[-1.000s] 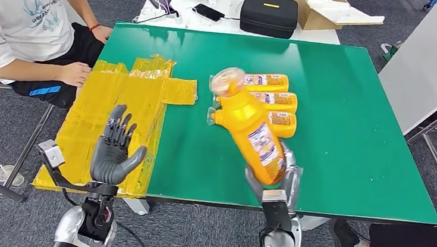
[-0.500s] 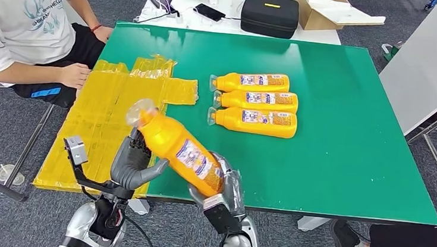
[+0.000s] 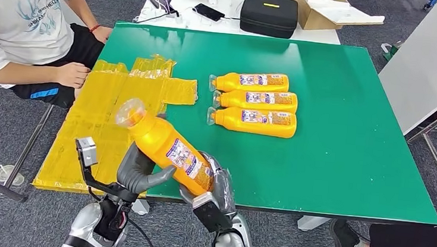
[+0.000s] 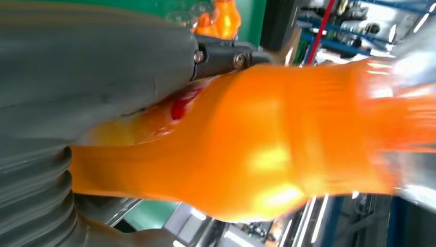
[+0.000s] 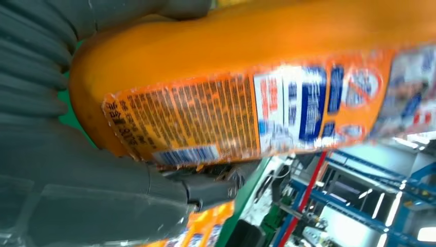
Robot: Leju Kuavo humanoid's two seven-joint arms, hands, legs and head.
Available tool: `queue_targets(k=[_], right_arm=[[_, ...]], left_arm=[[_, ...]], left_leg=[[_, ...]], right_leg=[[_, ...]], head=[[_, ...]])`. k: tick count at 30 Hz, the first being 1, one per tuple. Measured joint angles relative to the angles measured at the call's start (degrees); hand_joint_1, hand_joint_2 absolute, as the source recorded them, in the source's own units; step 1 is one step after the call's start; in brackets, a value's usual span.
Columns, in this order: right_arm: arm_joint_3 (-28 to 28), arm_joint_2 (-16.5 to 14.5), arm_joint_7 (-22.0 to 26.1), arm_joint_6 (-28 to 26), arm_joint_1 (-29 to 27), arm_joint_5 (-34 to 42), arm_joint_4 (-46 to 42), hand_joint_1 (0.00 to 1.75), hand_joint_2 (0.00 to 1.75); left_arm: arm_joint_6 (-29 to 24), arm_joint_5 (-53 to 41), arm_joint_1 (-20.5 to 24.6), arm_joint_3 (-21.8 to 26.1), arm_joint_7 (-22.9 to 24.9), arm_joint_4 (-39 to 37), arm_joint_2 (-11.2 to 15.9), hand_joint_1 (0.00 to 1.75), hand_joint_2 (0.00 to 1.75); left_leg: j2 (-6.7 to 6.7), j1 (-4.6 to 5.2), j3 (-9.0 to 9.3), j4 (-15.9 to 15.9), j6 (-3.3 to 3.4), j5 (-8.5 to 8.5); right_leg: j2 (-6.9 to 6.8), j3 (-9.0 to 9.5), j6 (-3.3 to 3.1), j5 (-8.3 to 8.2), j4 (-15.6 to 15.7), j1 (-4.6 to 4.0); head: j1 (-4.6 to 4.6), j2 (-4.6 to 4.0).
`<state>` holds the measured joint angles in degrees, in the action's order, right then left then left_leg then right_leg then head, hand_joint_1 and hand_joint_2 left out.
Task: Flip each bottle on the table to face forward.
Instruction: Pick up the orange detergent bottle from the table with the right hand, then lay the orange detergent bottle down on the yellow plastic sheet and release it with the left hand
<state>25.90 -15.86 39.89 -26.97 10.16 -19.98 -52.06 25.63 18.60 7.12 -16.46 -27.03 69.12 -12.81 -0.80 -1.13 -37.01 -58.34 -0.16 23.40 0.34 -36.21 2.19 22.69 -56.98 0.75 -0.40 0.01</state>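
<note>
An orange bottle point(image 3: 166, 147) with a clear cap point(image 3: 130, 113) hangs tilted above the near edge of the green table point(image 3: 346, 140), cap toward the left. My right hand point(image 3: 215, 184) holds its base, label side up point(image 5: 257, 77). My left hand point(image 3: 139, 170) is open around its upper body, thumb on the near side, and the bottle point(image 4: 267, 154) presses against the palm point(image 4: 92, 67). Three more orange bottles point(image 3: 249, 81), point(image 3: 258, 99), point(image 3: 253, 120) lie side by side mid-table, caps to the left, labels up.
A yellow plastic sheet point(image 3: 116, 105) covers the table's left end. A person point(image 3: 28, 17) sits at the far left with a hand point(image 3: 72, 73) on the sheet. Beyond the table stand a black case point(image 3: 268, 14) and a cardboard box point(image 3: 327, 7).
My right hand swung the bottle from its upright tilt over the table's middle down and leftward. My left hand moved sideways from above the yellow sheet to the bottle's upper body.
</note>
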Motion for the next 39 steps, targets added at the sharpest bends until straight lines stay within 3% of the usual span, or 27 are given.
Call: queue_targets(k=[13, 24, 25, 28, 29, 33, 34, 36, 37, 38, 39], right_arm=[[3.48, -2.40, -0.44, 0.15, 4.80, -6.96, 11.35, 1.75, 1.75], [4.44, -2.53, -2.28, 1.27, 6.19, -8.85, 14.68, 1.75, 1.75], [4.61, -2.53, -2.62, 1.66, 6.32, -9.18, 14.93, 1.75, 1.75], [5.24, -2.53, -3.29, 2.60, 6.81, -9.75, 15.81, 1.75, 1.75], [5.38, -2.53, -3.43, 2.77, 6.92, -9.78, 16.10, 1.75, 1.75], [5.51, -2.54, -3.74, 3.04, 7.10, -9.78, 16.85, 1.75, 1.75], [5.51, -2.55, -3.74, 3.06, 7.11, -9.78, 16.92, 1.50, 1.75], [5.51, -2.57, -3.74, 3.08, 7.09, -9.78, 16.94, 0.63, 1.75], [5.50, -2.60, -3.74, 3.08, 7.04, -9.76, 16.94, 0.19, 1.31], [5.50, -2.64, -3.73, 3.08, 6.99, -9.70, 16.93, 0.00, 0.87], [5.48, -2.68, -3.72, 3.07, 6.94, -9.56, 16.93, 0.00, 0.44]], left_arm=[[1.85, -0.04, 1.17, -1.26, -0.38, -5.04, 1.60, 0.00, 1.75], [3.66, 1.52, 1.18, -1.17, 0.31, -7.06, 2.52, 0.00, 1.75], [4.51, 2.61, 1.18, -1.06, 0.52, -7.32, 2.61, 0.11, 1.75], [6.42, 5.43, 1.14, -0.76, 0.99, -7.94, 2.92, 1.42, 1.75], [6.67, 6.00, 1.11, -0.72, 1.10, -8.02, 2.97, 1.75, 1.75], [7.16, 7.75, 0.83, -0.46, 1.70, -8.03, 2.98, 1.75, 1.75], [7.47, 8.34, 0.72, -0.29, 1.91, -8.03, 2.98, 1.75, 1.75], [8.25, 9.93, 0.46, 0.03, 2.52, -8.03, 2.98, 1.75, 1.75], [8.61, 10.85, 0.36, 0.13, 2.96, -8.02, 2.98, 1.75, 1.75], [8.90, 11.75, 0.29, 0.19, 3.43, -8.00, 2.98, 1.75, 1.75], [9.14, 12.64, 0.25, 0.20, 3.94, -7.95, 2.95, 1.75, 1.75]], left_leg=[[0.06, 0.00, 0.00, 0.00, -0.01, 0.00], [0.13, 0.00, 0.01, 0.00, -0.01, 0.00], [0.15, 0.00, 0.01, 0.00, -0.01, 0.00], [0.19, 0.00, 0.01, 0.00, -0.01, 0.00], [0.18, 0.00, 0.01, 0.00, -0.01, 0.00], [0.21, 0.00, 0.01, 0.00, -0.01, 0.00], [0.22, 0.00, 0.01, 0.00, -0.01, 0.00], [0.22, 0.00, 0.01, 0.00, -0.01, 0.00], [0.22, 0.00, 0.01, 0.00, -0.01, 0.00], [0.22, 0.00, 0.01, 0.00, -0.01, 0.00], [0.22, 0.00, 0.01, 0.00, -0.01, 0.00]], right_leg=[[0.01, -0.04, 0.00, 0.00, 0.00, 0.00], [0.01, -0.04, 0.00, 0.00, 0.00, 0.00], [0.01, -0.05, 0.00, 0.00, 0.00, -0.01], [0.02, -0.06, 0.00, 0.00, 0.00, -0.01], [0.02, -0.06, 0.00, 0.00, 0.00, -0.01], [0.02, -0.06, 0.00, -0.01, 0.00, 0.00], [0.03, -0.07, -0.01, -0.01, 0.00, 0.00], [0.03, -0.07, -0.01, -0.01, 0.00, 0.00], [0.02, -0.07, -0.01, 0.00, 0.00, -0.01], [0.02, -0.07, -0.01, 0.00, 0.00, -0.01], [0.02, -0.07, -0.01, 0.00, 0.00, -0.01]], head=[[0.01, 0.00], [0.01, -0.01], [0.00, -0.01], [-0.01, -0.01], [-0.01, -0.01], [-0.01, -0.01], [-0.01, -0.01], [-0.01, 0.00], [-0.01, 0.00], [-0.01, 0.00], [0.00, -0.01]])
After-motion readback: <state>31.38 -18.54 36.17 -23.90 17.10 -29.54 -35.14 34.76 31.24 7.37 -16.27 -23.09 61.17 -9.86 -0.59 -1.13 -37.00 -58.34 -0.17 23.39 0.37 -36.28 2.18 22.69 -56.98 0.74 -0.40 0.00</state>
